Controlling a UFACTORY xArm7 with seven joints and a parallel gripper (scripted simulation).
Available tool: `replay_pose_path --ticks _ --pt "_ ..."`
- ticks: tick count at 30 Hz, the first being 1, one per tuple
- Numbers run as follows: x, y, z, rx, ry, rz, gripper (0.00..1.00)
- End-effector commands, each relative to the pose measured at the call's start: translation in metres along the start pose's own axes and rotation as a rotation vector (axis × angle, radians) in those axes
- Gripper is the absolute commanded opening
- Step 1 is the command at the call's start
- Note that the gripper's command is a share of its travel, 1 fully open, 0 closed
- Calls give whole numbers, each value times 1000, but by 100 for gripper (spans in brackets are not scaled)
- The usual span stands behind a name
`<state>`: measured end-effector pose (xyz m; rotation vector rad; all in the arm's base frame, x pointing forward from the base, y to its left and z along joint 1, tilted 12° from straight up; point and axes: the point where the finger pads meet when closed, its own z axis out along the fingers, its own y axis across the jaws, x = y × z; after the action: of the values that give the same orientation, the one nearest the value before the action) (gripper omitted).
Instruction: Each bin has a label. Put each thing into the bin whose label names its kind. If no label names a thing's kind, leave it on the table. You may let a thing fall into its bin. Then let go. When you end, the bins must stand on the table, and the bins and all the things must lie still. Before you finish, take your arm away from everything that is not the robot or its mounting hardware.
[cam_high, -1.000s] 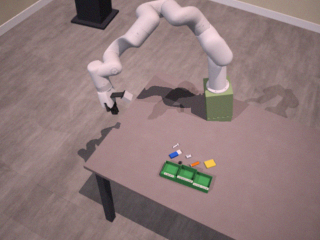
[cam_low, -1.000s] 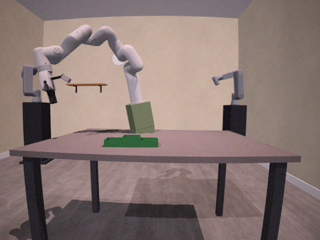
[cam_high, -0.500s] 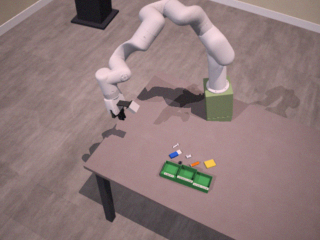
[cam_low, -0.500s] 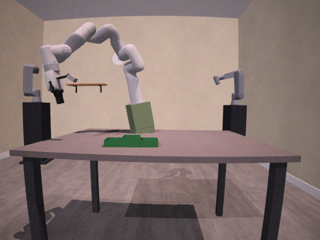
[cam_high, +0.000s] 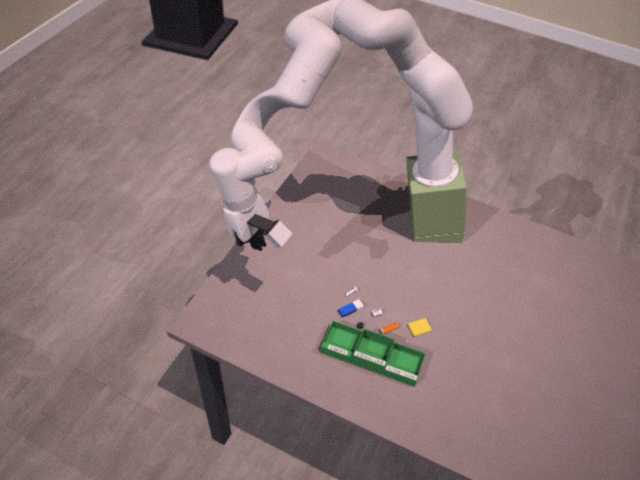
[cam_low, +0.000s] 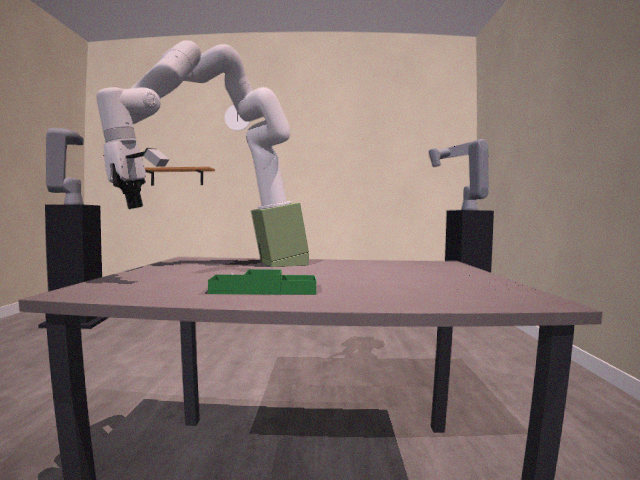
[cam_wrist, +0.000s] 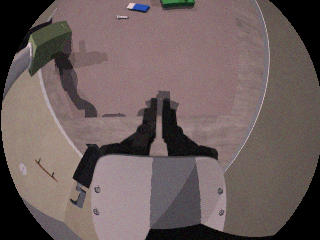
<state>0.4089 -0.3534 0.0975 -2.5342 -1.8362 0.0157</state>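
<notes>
Top view: gripper (cam_high: 257, 243) (cam_low: 134, 205) (cam_wrist: 159, 106) with fingers drawn nearly together, well apart from the green bins (cam_high: 368, 364) (cam_low: 261, 286) (cam_wrist: 178, 4).

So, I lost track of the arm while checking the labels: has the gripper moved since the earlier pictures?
Yes. In the top view, the gripper has moved toward the green bins.
</notes>
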Motion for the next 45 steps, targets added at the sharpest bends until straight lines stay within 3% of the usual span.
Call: replay_pose_path --ticks 1,35,39,42,45 --pt "18 0 2 -2 -32 88 7" --pt "127 -24 24 -67 -123 605 7" --pt "127 -24 24 -67 -123 605 7" --pt "149 -32 29 -90 -129 705 7" --pt "149 -32 29 -90 -129 705 7"
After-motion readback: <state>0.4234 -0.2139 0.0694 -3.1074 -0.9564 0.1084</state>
